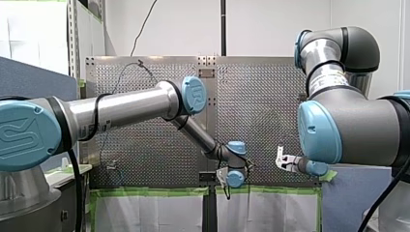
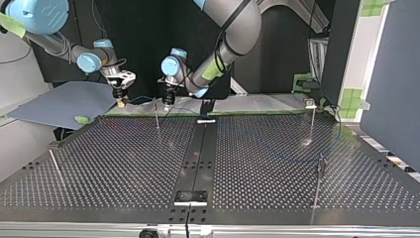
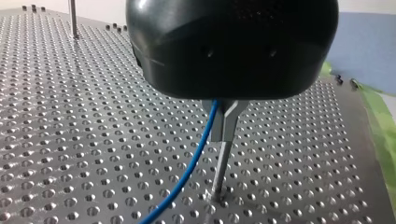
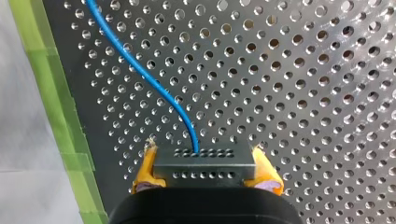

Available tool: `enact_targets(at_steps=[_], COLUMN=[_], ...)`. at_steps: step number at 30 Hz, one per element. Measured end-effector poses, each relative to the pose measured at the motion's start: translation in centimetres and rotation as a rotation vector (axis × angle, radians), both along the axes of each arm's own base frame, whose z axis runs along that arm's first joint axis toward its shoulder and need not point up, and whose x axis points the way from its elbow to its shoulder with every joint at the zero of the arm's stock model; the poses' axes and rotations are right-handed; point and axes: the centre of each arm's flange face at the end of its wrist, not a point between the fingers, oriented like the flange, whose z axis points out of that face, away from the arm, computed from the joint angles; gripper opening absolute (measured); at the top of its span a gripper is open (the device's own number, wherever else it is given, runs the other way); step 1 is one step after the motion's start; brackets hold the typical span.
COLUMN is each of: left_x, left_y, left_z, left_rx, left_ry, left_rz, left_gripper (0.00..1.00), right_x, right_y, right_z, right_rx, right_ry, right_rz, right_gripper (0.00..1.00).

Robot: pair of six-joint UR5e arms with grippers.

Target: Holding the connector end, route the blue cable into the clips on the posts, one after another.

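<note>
Right wrist view shows my right gripper [image 4: 205, 173] clenched on the connector [image 4: 205, 164], its yellow pads [image 4: 148, 169] pressed against the block's two ends; the blue cable [image 4: 140, 77] leaves the block's middle and curves away over the perforated table [image 4: 303, 93], near its taped edge. My left gripper [image 3: 223, 128] hangs just above a thin post [image 3: 218, 175], with the cable running down beside it; whether it pinches the cable I cannot tell. In the top view both grippers sit at the far edge, left of the middle, with the cable slung between them; a near-left post [image 2: 53, 166], a far-right post [image 2: 313, 124] and a near-right post [image 2: 319, 181] stand well apart. The near-right post's clip looks threaded already, by my reading; the step in hand is the far-left post. To do it well, keep the connector level and the cable lightly taut; lower the line straight into the clip's mouth; avoid tugging sideways, which could bend the post.
</note>
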Motion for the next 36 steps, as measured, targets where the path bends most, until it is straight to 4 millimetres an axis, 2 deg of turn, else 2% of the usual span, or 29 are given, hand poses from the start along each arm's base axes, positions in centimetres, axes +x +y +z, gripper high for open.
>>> enact_targets(at_steps=[8, 15, 23, 29, 36], left_x=[0.2, -0.5, -1.1, -0.6, 1.1], left_y=[-0.2, -0.6, -0.9, -0.3, -0.3], left_z=[0.3, 0.3, -0.2, -1.9, -0.8], left_rx=[-0.02, -0.015, -0.008, -0.009, -0.026], left_ry=[0.003, 0.009, 0.017, 0.03, 0.021], left_rz=[-0.005, -0.002, -0.007, 0.0, 0.007], left_gripper=[0.0, 0.0, 0.0, 0.0, 0.0], right_x=[0.5, 1.0, 1.2, 1.4, 1.4], right_y=[-0.3, -0.1, -0.9, -1.6, -2.1], right_z=[-0.1, -1.5, -1.3, -0.8, -0.6], right_rx=[0.001, 0.031, 0.027, 0.017, 0.011], right_ry=[-0.004, 0.011, 0.01, 0.005, 0.002], right_rz=[0.014, 0.034, 0.038, 0.04, 0.042], right_gripper=[0.0, 0.0, 0.0, 0.0, 0.0])
